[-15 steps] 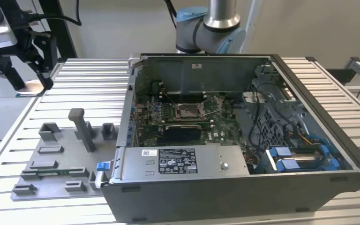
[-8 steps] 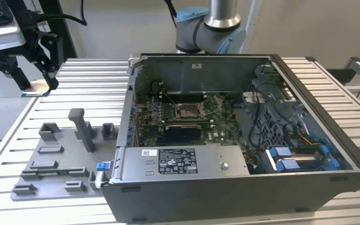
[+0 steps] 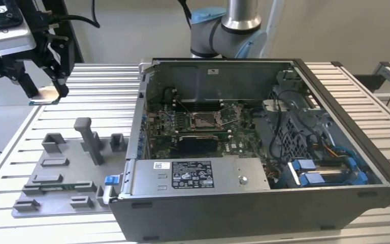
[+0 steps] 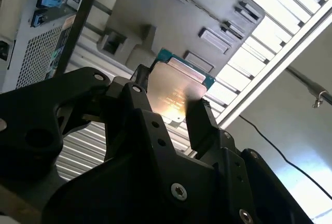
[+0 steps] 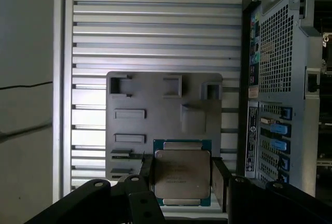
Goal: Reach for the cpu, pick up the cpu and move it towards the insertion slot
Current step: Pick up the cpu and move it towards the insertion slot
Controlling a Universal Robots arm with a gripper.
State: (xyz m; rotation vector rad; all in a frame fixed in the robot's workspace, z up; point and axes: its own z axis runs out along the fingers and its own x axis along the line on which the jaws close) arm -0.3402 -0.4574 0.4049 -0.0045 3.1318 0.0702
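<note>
- The gripper [image 3: 44, 91], in the upper left of the exterior view, is clamped on the cpu [image 5: 182, 175].
- The cpu sits between its fingers [image 5: 220, 182], clear above the grey fixture plate [image 3: 59, 173].
- I judge the carry is in hand. The insertion slot [image 3: 205, 119] lies well apart, mid-frame inside the open computer case [image 3: 263, 203], so this calls for a level traverse.

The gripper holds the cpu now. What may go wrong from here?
1. The gripper grips the cpu only by two opposite edges, in the air above the table. A slip would probably drop it.
2. The slot sits low inside the case, with walls around it. The bulky gripper could strike a wall on its way in.
</note>
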